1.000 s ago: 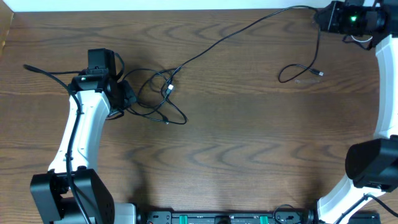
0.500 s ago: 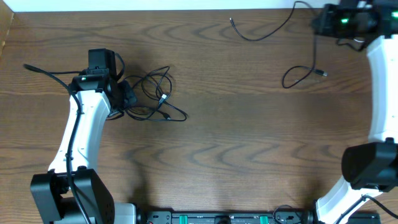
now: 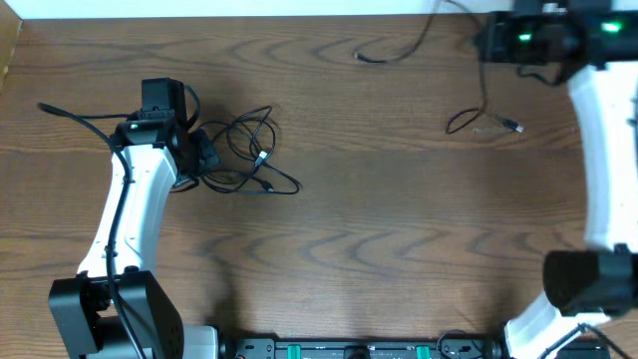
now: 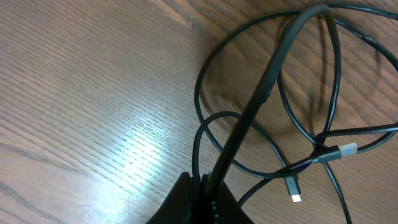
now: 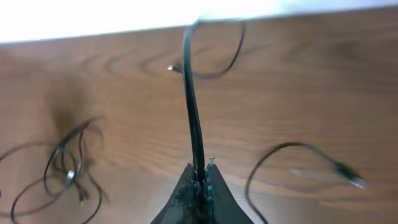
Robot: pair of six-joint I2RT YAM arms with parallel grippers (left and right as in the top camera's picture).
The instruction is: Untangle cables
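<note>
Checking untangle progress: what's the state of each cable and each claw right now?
black cable bundle: looped and tangled, lying flat.
separate black cable: apart from the bundle, both ends hanging loose.
left claw: shut on a strand of the black cable bundle.
right claw: shut on the separate black cable, partway along it.

bench (image 3: 399, 219): dark brown wood with wavy grain, fills the overhead view | far edge: bright white strip (image 3: 249, 8) runs along it | far-left corner: paler tan sliver (image 3: 6, 50) | near edge: dark rail (image 3: 349, 350) with small green fittings (image 3: 289, 350) | left wrist view: pale glare patch (image 4: 143, 143) on the grain
</note>
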